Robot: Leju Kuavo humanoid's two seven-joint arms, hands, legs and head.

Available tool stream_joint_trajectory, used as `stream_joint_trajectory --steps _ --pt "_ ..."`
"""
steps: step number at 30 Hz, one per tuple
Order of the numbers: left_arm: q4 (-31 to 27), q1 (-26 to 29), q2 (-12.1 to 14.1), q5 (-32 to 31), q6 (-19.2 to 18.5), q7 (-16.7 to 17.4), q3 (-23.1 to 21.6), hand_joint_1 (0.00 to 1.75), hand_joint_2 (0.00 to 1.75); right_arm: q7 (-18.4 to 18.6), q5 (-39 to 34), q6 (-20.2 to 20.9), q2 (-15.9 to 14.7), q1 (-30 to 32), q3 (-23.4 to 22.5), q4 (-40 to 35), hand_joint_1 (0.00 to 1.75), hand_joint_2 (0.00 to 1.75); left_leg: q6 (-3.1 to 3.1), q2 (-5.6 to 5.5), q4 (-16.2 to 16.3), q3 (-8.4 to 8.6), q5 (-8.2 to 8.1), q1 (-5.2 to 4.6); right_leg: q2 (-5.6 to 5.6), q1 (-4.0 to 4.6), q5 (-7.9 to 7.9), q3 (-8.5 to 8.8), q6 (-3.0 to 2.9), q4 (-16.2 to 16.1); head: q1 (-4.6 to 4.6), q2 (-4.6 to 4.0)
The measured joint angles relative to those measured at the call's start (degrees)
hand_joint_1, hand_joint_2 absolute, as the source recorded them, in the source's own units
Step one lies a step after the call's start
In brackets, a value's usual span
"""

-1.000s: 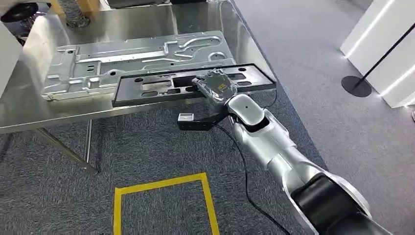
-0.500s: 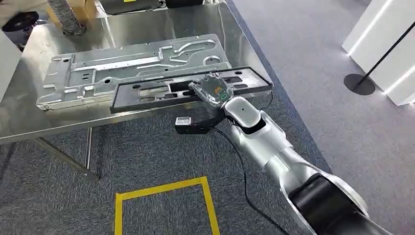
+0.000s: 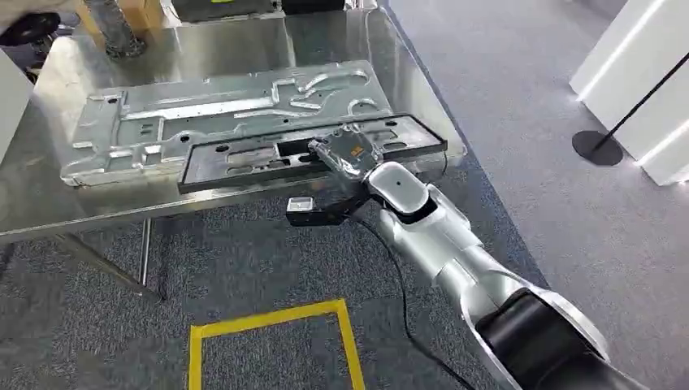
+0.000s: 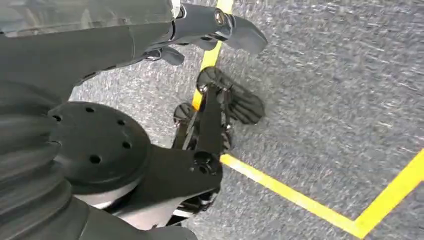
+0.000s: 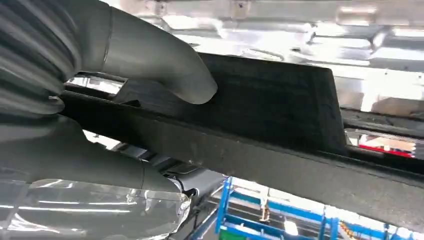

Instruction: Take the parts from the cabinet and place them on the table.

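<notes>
A long black frame part [image 3: 236, 158] is held up just above the near edge of the steel table [image 3: 244, 41], its right end reaching the table's corner. My right hand [image 3: 345, 154] grips it near its middle from the near side. In the right wrist view the thumb [image 5: 165, 65] is under the black frame part [image 5: 280, 100] and the other fingers are on top of it. Just behind the frame, a large silver stamped metal plate [image 3: 203, 114] rests on the table. My left hand [image 4: 200, 25] hangs over the carpet, its fingers apart and holding nothing.
Yellow tape [image 3: 268, 317] marks a square on the grey carpet in front of the table. A black stand base [image 3: 597, 146] and white panels are at the right. A ribbed hose [image 3: 110, 28] and boxes sit at the table's far left corner.
The view has shifted a little. My right hand still holds the black frame in nearly the same place.
</notes>
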Motion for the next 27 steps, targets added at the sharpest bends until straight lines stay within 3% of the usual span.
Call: stream_joint_trajectory --steps 2,3,4,5,7,8,9,10,12,13,14,15,18,19,20,21,23,25,27 --pt "-0.02 -0.03 0.02 0.09 0.13 -0.02 0.07 0.00 1.75 0.00 -0.02 0.04 0.00 -0.20 0.02 0.17 1.75 1.75 0.39 0.04 0.02 0.29 -0.35 -0.07 0.00 -0.07 -3.80 -6.14 0.38 10.65 -0.02 -0.02" --pt "-0.02 -0.02 0.04 0.15 0.13 -0.02 0.09 0.00 1.75 0.00 -0.02 0.09 -0.02 -0.04 0.07 0.31 1.75 1.75 0.47 0.03 0.06 0.44 -0.56 -0.08 0.00 -0.08 -4.51 -8.74 0.42 14.60 0.00 -0.02" --pt "0.00 0.04 0.04 0.20 0.13 -0.02 0.11 0.00 1.75 0.00 -0.02 0.13 -0.02 0.12 0.07 0.48 1.75 1.75 0.47 -0.02 0.07 0.69 -0.76 -0.08 0.01 -0.08 -3.67 -10.13 0.36 15.72 0.00 -0.02" --pt "0.00 0.06 0.04 0.24 0.13 -0.02 0.13 0.00 1.75 0.00 -0.02 0.13 -0.02 0.20 0.09 0.59 1.75 1.75 0.45 -0.08 0.07 0.95 -0.96 -0.09 0.01 -0.07 -2.09 -10.18 0.23 14.64 0.02 -0.02" --pt "0.00 0.07 0.04 0.33 0.13 -0.02 0.18 0.00 1.75 -0.05 -0.02 0.13 -0.02 0.08 0.11 0.61 1.75 1.75 0.32 -0.28 0.04 2.23 -1.77 -0.32 0.01 0.11 5.36 -6.05 -0.66 3.47 0.02 -0.02" --pt "0.00 0.05 0.04 0.33 0.13 -0.04 0.18 0.00 1.75 -0.07 -0.02 0.15 -0.02 -0.03 0.11 0.63 1.75 1.75 0.22 -0.30 -0.03 2.75 -2.13 -0.41 0.01 0.34 8.01 -4.03 -1.28 -1.58 0.00 -0.02" --pt "0.00 0.06 -0.13 0.33 0.11 -0.04 0.20 0.00 1.75 -0.07 -0.04 0.13 -0.02 -0.11 0.11 0.66 1.75 1.75 -0.01 -0.27 -0.19 2.85 -2.35 -0.56 -0.04 0.58 6.95 -3.15 -1.66 -2.29 -0.22 -0.02" --pt "0.00 -0.05 -0.09 0.33 0.11 -0.07 0.20 0.00 1.75 -0.07 -0.07 0.15 0.00 -0.25 0.13 0.70 1.75 1.75 -0.36 -0.37 -0.14 2.72 -2.53 -0.54 -0.11 0.79 6.90 -2.83 -1.88 -3.73 -0.31 0.00" --pt "0.00 0.01 -0.11 0.50 0.11 -0.04 0.22 0.00 1.75 -0.07 -0.07 0.20 0.00 -0.24 0.18 0.70 1.75 1.75 -1.03 -0.27 -0.53 2.91 -2.78 -0.34 0.00 0.97 6.36 -2.93 -2.26 -3.57 -0.19 -0.02" --pt "0.00 -0.06 -0.11 0.52 0.13 -0.04 0.28 0.00 1.75 -0.07 -0.07 0.18 0.00 -0.31 0.17 0.70 1.75 1.75 -1.40 -0.22 -0.81 3.25 -2.92 -0.48 0.08 0.83 6.35 -2.58 -2.41 -4.21 -0.15 0.00" --pt "-0.04 -0.08 0.00 0.66 0.18 -0.04 0.33 0.00 1.75 -0.07 -0.09 0.17 0.11 -0.28 0.17 0.63 1.75 1.75 -1.61 0.02 -0.55 3.55 -3.48 -0.39 -0.04 0.14 6.50 -1.42 -2.35 -5.22 -0.17 0.00" --pt "-0.04 -0.08 0.00 0.74 0.33 -0.11 0.44 0.00 1.75 -0.07 -0.09 0.20 0.11 -0.38 0.20 0.68 1.75 1.75 -1.86 0.14 1.43 2.85 -4.31 -0.49 0.01 0.11 6.31 -0.72 -2.68 -5.75 -0.20 -0.02" --pt "-0.04 0.01 0.00 1.01 0.50 -0.07 0.59 0.00 1.75 -0.07 -0.11 0.28 0.26 -0.50 0.28 0.81 1.75 1.75 -2.43 0.13 14.05 -4.40 -9.01 -0.25 -0.06 0.21 5.43 0.16 -3.06 -5.73 -0.30 -0.02" --pt "-0.02 0.09 0.00 1.01 0.63 -0.02 0.61 0.00 1.75 -0.07 -0.11 0.28 0.24 -0.29 0.33 0.94 1.75 1.75 -2.57 0.14 17.00 -6.54 -9.13 -0.21 -0.04 0.22 5.01 0.58 -3.03 -5.65 -0.41 0.00" --pt "-0.02 0.18 0.00 1.01 0.68 -0.02 0.66 0.00 1.75 -0.07 -0.11 0.28 0.24 -0.05 0.39 0.94 1.75 1.75 -2.70 0.15 16.51 -7.03 -7.42 -0.13 0.03 0.21 4.54 1.11 -2.95 -5.54 -0.35 -0.02" --pt "-0.02 0.19 0.02 1.01 0.72 -0.02 0.68 0.00 1.75 -0.07 -0.11 0.28 0.24 0.04 0.46 0.94 1.75 1.75 -2.78 0.16 13.33 -6.18 -4.44 -0.02 0.08 0.17 3.98 1.68 -2.84 -5.37 -0.37 -0.02" --pt "-0.04 0.15 0.07 1.01 0.79 -0.02 0.77 0.00 1.75 -0.05 -0.11 0.26 0.24 -0.03 0.52 0.94 1.75 1.75 -2.69 0.22 3.32 -2.51 2.15 0.16 0.15 0.08 2.68 2.84 -2.43 -4.76 -0.35 -0.02" --pt "-0.02 0.13 0.07 0.98 0.79 0.00 0.96 0.00 1.75 0.00 -0.09 0.28 0.24 -0.23 0.57 1.05 1.75 1.75 -2.28 0.14 0.24 -0.81 1.23 -0.24 0.28 0.43 1.83 2.77 -1.72 -4.15 -0.48 0.00" --pt "-0.02 0.03 0.11 0.92 0.79 0.02 0.96 0.00 1.75 0.00 -0.13 0.28 0.15 -0.08 0.57 1.07 1.75 1.75 -1.12 0.16 0.28 -1.05 0.54 -0.31 0.25 0.46 1.88 2.73 -1.15 -4.10 -0.28 0.00"
